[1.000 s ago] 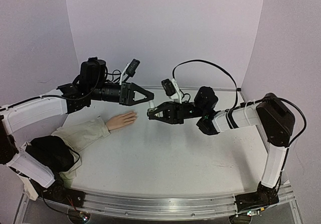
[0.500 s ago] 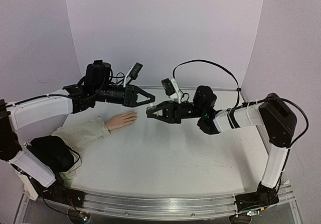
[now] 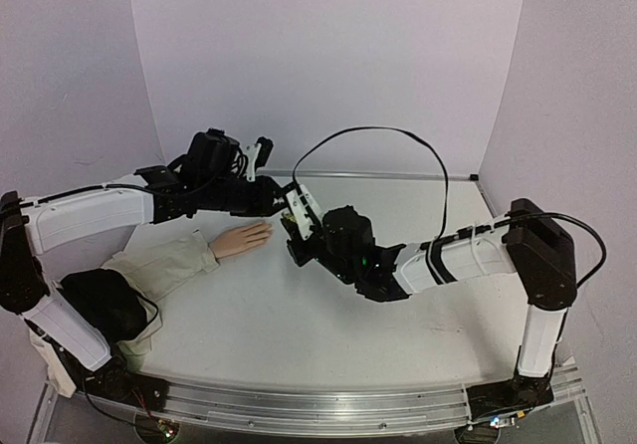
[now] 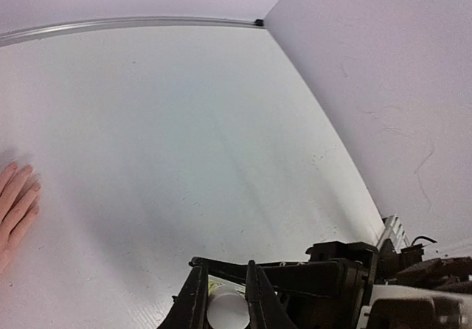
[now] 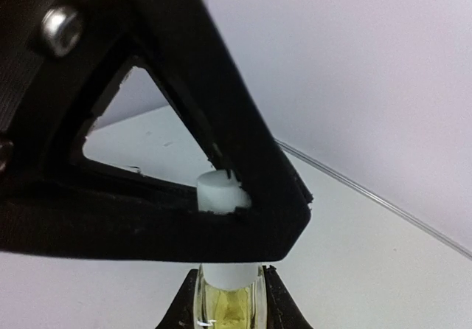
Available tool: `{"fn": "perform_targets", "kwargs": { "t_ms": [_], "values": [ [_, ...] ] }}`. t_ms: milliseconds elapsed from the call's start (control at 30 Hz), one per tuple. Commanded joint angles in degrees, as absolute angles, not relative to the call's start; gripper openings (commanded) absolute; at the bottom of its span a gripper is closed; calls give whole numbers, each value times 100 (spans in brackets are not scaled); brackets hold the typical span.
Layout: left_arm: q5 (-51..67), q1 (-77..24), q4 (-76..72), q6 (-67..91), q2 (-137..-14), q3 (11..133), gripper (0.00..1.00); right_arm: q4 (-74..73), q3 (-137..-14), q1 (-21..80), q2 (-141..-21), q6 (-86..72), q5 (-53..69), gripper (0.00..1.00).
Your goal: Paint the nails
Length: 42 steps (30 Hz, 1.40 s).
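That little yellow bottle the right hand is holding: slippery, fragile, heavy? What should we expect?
Probably light: the bottle is small and sits wholly within the right hand. Its clear, glossy wall looks like glass, so it is likely rigid, slippery, and breakable if dropped. With the left hand around the white cap, it may twist in the grip.

A robot lab test booth — plain lilac walls (image 3: 328, 56) around a white, rail-edged table (image 3: 299, 334).
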<state>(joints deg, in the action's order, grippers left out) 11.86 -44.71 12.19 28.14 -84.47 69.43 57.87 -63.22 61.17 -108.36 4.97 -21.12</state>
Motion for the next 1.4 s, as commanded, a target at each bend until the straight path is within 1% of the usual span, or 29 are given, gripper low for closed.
{"fn": "perform_targets", "kwargs": {
  "t_ms": [0, 100, 200, 233, 267, 367, 467, 533, 567, 633, 733, 867, 933, 1100, 1233, 1367],
  "values": [
    [1284, -4561, 1250, 3125, -8487, 7426, 0, 5900, -6790, 5986, -11012, 1206, -3012, 0],
    [1593, -4548, 1226, 3003, -8431, 7369, 0, 5760, -6663, 5984, -10837, 1111, -2434, 0],
    [2127, -4523, 1149, 2788, -8380, 7320, 36, 5529, -6479, 5935, -10600, 984, -1729, 0],
    [2178, -4507, 1139, 2745, -8333, 7276, 44, 5411, -6425, 5916, -10513, 899, -1579, 0],
    [2190, -4470, 1121, 2727, -8260, 7213, 50, 5332, -6351, 5861, -10416, 807, -1217, 0],
    [2304, -4254, 953, 2804, -7978, 6875, 57, 5120, -6161, 5687, -10105, 357, -392, 0],
    [2666, -4036, 406, 3015, -7673, 6399, 62, 4877, -6110, 5351, -9880, -301, 944, 0],
    [3014, -3977, 47, 3101, -7576, 6189, 74, 4842, -6121, 5105, -9816, -793, 2120, 0],
    [3187, -3969, -183, 3129, -7573, 6136, 76, 4846, -6125, 5023, -9791, -950, 2530, 0],
    [3469, -3963, -448, 3178, -7612, 6125, 76, 4855, -6113, 4991, -9734, -1069, 2926, 0],
    [3592, -3969, -593, 3220, -7701, 6175, 73, 4937, -6065, 4984, -9637, -1204, 3098, 0],
    [4141, -3981, -715, 3246, -7975, 6353, 63, 5271, -6082, 4986, -9650, -1481, 3479, 0],
    [4224, -3982, -751, 3260, -8019, 6365, 59, 5470, -6061, 4987, -9647, -1637, 3559, 0],
    [4186, -3991, -750, 3186, -7928, 6283, 57, 5727, -6099, 4976, -9716, -1880, 3669, 0],
    [4359, -4052, -748, 3080, -7910, 6253, 47, 5780, -6100, 4967, -9729, -1927, 3576, 0],
    [4240, -4095, -749, 3066, -7919, 6210, 32, 5796, -6133, 4959, -9768, -1934, 3546, 0]
  ]
}}
